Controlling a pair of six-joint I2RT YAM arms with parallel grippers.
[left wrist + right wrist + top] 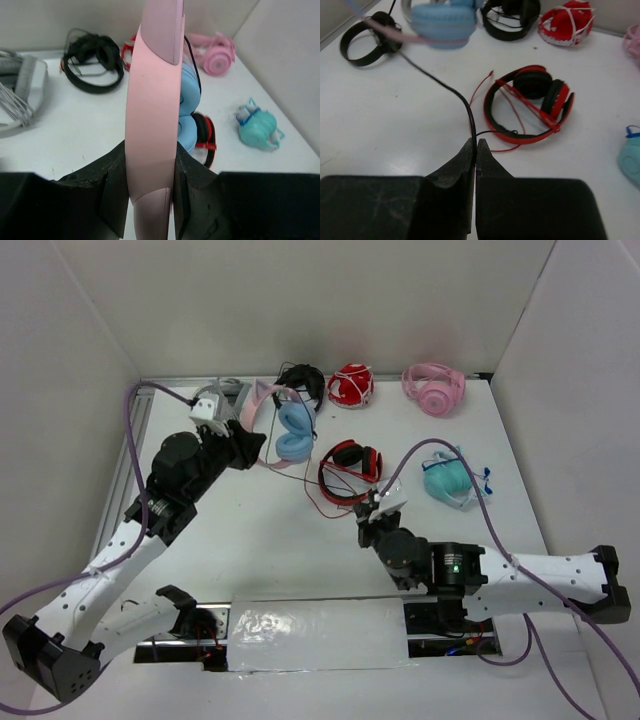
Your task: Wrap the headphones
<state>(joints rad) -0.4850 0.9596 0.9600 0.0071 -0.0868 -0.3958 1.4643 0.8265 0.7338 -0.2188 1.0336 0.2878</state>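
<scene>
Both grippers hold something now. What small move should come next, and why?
Probably the right gripper should carry the black cable toward the headphones to continue the loop: it pinches the cable, the left gripper clamps the pink headband, and the cable already loops around it.

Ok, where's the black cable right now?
In the right wrist view, the black cable runs from the blue ear cups, upper left, down to the right gripper, pinched left of the red headphones.

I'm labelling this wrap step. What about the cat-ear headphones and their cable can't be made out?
The cable end: right wrist view, vanishes inside the shut right gripper; too thin in top view.
The ear cups: left wrist view, mostly behind headband held in left gripper; right wrist view, blurred, cut by top edge.
</scene>
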